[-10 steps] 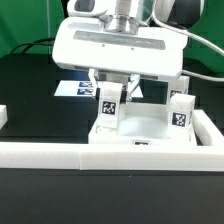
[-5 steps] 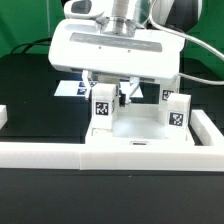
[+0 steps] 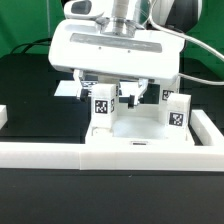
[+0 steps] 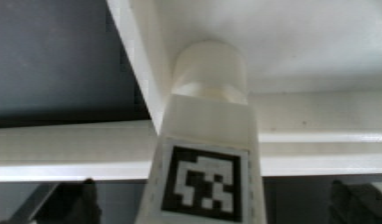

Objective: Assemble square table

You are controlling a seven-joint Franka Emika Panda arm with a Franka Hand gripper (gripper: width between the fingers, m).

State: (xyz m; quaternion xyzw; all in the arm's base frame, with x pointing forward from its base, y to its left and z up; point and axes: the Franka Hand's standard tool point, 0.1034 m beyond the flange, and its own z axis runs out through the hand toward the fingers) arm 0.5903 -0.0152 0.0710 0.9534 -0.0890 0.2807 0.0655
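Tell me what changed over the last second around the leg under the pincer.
The pincer spread its jaws and let go of the leg, which went from leaning to standing upright on the tabletop slab, slightly nearer the exterior view's left. The other legs shifted slightly left with the slab; the rail fence and the marker board stayed put.
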